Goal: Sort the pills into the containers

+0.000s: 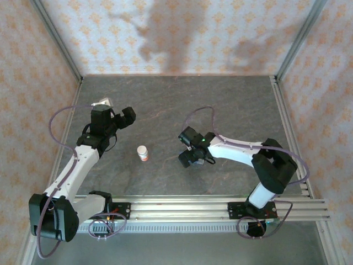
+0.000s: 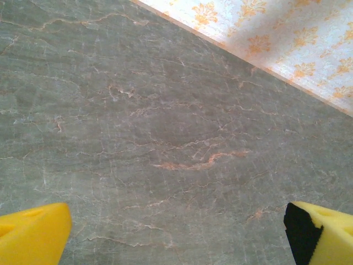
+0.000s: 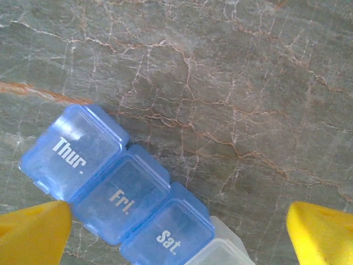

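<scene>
1. While hovering over the grey tabletop [image 2: 165, 110], the left claw [image 2: 176, 232] is standing spread wide.
2. The right claw [image 3: 179, 232] is gaping likewise above the blue pill box [image 3: 118, 190], which is lying at the frame's lower left.

Blue pill organizer [image 3: 118, 190] lids read "Thur.", "Fri.", "Sat.", one per compartment.
</scene>
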